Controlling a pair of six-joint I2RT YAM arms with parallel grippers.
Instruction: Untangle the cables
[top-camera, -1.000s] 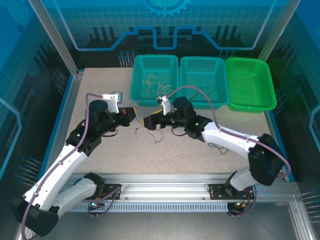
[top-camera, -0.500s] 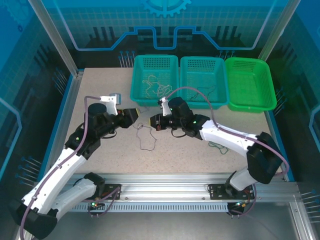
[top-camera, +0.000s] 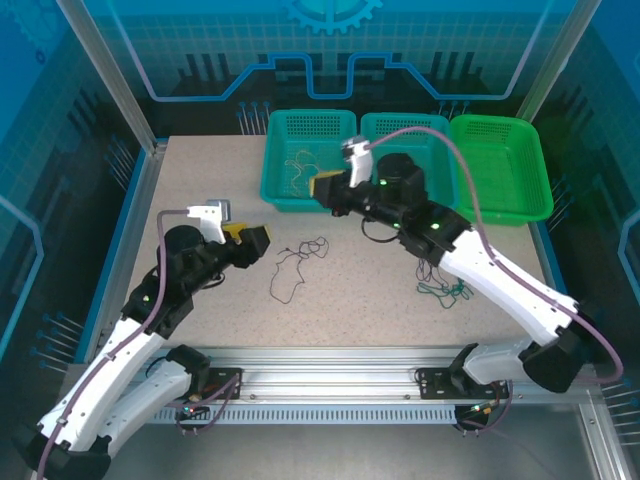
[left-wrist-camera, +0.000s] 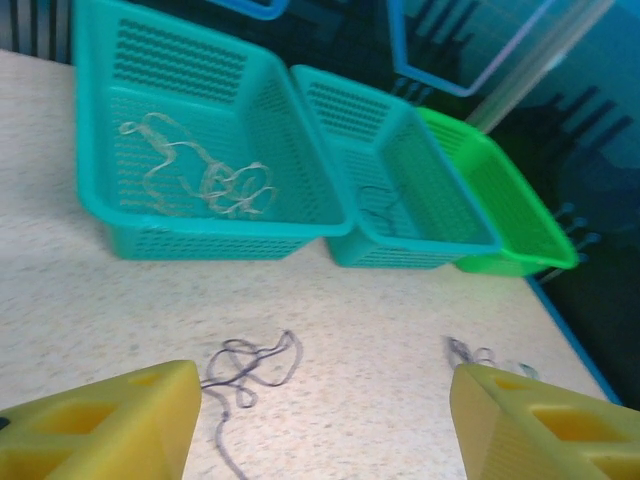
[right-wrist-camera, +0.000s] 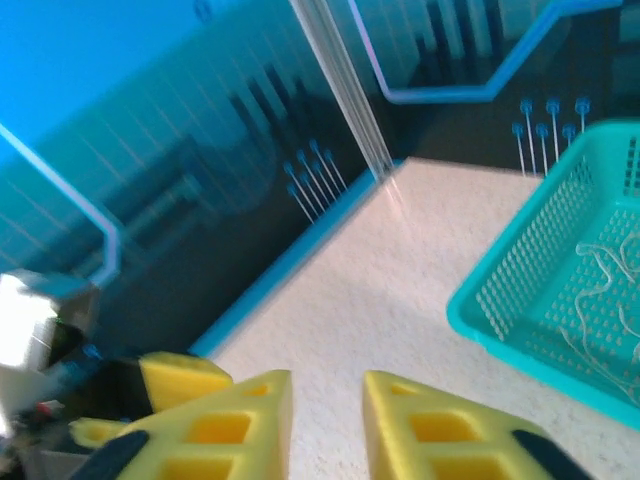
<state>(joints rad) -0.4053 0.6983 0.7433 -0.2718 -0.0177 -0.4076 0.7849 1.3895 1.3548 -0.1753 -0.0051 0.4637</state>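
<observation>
The left gripper (top-camera: 250, 243) is holding its jaws wide, with nothing between them. A dark cable (left-wrist-camera: 245, 365) is lying on the table (top-camera: 200, 180) just ahead of them. The right gripper (right-wrist-camera: 328, 420) is showing only a narrow, empty gap. A beige cable (right-wrist-camera: 600, 290) is lying in a teal basket (right-wrist-camera: 520, 290) ahead and to the right of these jaws. A green cable (top-camera: 440, 290) is lying well behind them.

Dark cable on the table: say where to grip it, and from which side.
Pinch the dark cable at its bunched loops, coming straight down: it lies flat on the table, and the loops offer more to catch than the single tail. The open left gripper is nearest.
</observation>
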